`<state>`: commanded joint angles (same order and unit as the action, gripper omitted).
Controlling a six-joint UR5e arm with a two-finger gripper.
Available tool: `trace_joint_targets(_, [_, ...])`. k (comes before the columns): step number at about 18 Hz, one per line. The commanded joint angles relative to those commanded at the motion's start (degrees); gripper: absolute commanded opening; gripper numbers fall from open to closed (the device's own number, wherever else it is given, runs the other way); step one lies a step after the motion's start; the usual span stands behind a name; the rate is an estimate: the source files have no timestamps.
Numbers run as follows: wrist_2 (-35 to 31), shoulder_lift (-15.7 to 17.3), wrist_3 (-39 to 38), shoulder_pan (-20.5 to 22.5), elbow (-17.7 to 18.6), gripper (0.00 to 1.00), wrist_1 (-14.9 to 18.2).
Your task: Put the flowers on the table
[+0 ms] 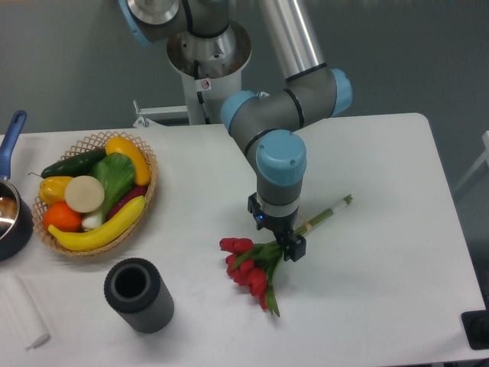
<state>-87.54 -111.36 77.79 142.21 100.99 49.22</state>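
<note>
The flowers [247,265], a bunch of red tulips with green leaves, lie on the white table [382,275] just right of its middle. Their long green stems [330,209] run up and to the right. My gripper [276,232] points straight down over the bunch where the stems meet the blooms. Its dark fingers [296,248] stand on either side of the stems, spread apart and open. The wrist hides the part of the stems below it.
A wicker basket [150,197] of produce stands at the left. A dark ribbed cylinder [138,294] stands in front of it. A pot with a blue handle [11,208] is at the far left edge, with a white block [21,312] at the front left.
</note>
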Motion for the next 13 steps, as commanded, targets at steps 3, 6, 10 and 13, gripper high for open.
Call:
trace_joint_targets(3, [-0.09,1.76,-6.50,-0.09,-0.44,1.00,-0.26])
trace_joint_targets(6, [1.66,3.95,-6.87,1.05,-1.84,1.00,0.08])
trace_joint_targets(10, [7.28,8.17,-6.08,5.61,-1.85,1.00,1.40])
trace_joint_targets(13, [11.50,11.07,-3.28,8.95,-2.46,1.00,3.24])
